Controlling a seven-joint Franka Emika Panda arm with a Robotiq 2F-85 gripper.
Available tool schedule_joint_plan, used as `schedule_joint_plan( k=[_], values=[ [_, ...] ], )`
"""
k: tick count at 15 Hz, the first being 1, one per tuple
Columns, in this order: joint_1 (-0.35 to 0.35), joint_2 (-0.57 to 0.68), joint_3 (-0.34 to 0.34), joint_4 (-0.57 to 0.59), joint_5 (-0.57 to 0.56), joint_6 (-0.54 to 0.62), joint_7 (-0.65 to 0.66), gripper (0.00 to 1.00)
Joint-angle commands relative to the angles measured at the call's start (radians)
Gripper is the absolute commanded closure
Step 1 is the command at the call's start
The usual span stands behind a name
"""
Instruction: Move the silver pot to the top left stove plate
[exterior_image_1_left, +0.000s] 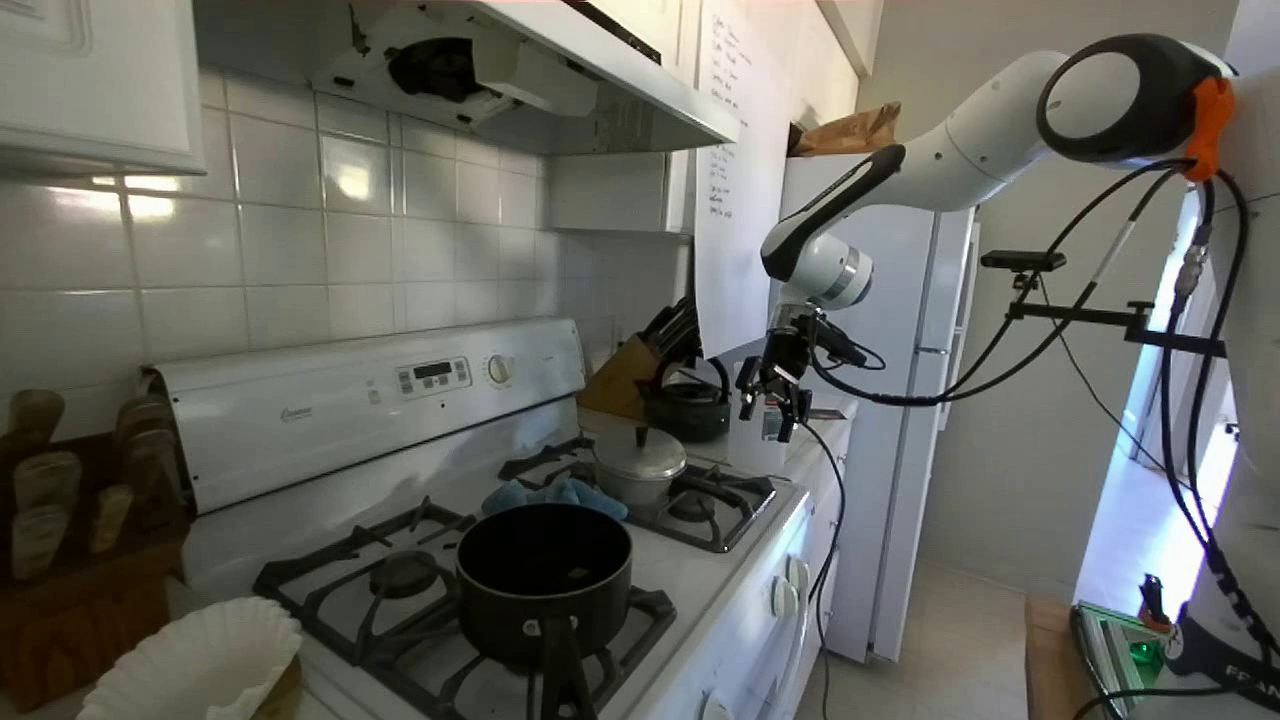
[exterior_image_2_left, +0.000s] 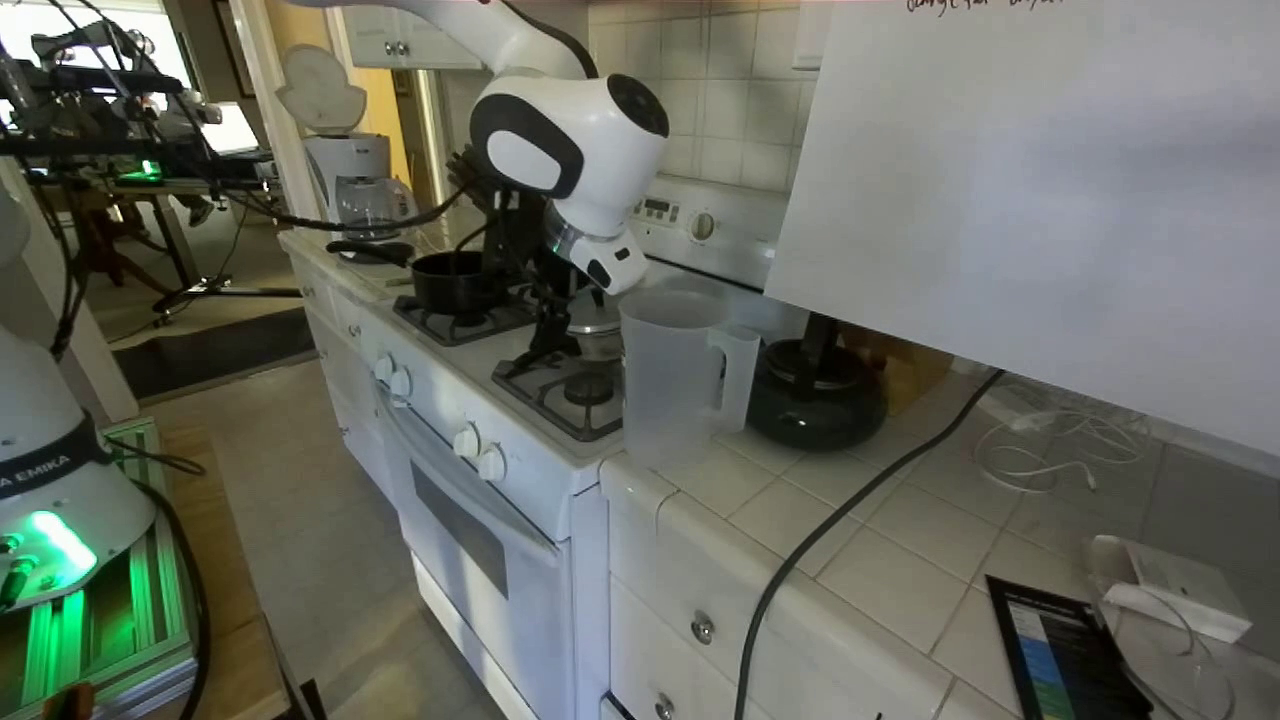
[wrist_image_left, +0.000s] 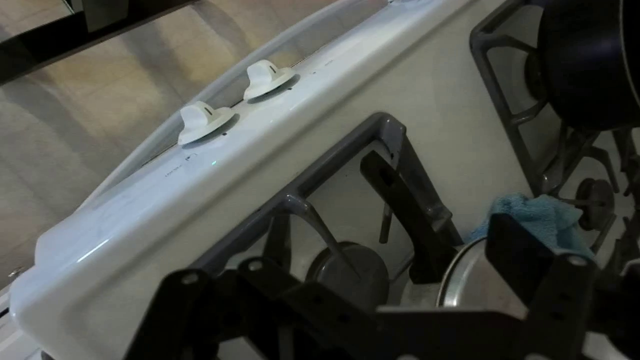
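Observation:
The silver pot with its domed lid and black handle sits on the right-hand grates of the white stove. It shows partly behind my gripper in an exterior view and partly behind a finger in the wrist view. Its handle points toward the stove's front. The top left stove plate is a bare black grate at the back, behind the black pot; its burner shows in the wrist view. My gripper is open and empty, above and apart from the silver pot, toward the stove's front right corner.
A larger black pot stands on the front left grate. A blue cloth lies between it and the silver pot. A clear pitcher and a dark kettle stand beside the stove. A range hood hangs above.

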Motion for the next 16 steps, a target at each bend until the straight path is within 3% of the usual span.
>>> schedule_joint_plan(
  k=[1, 9, 16],
  values=[
    [-0.009, -0.014, 0.009, -0.014, 0.003, 0.017, 0.001, 0.0],
    [0.1, 0.011, 0.05, -0.187, -0.215, 0.416, 0.057, 0.0],
    [0.116, -0.001, 0.134, -0.262, -0.195, 0.57, 0.026, 0.0]
  ],
)
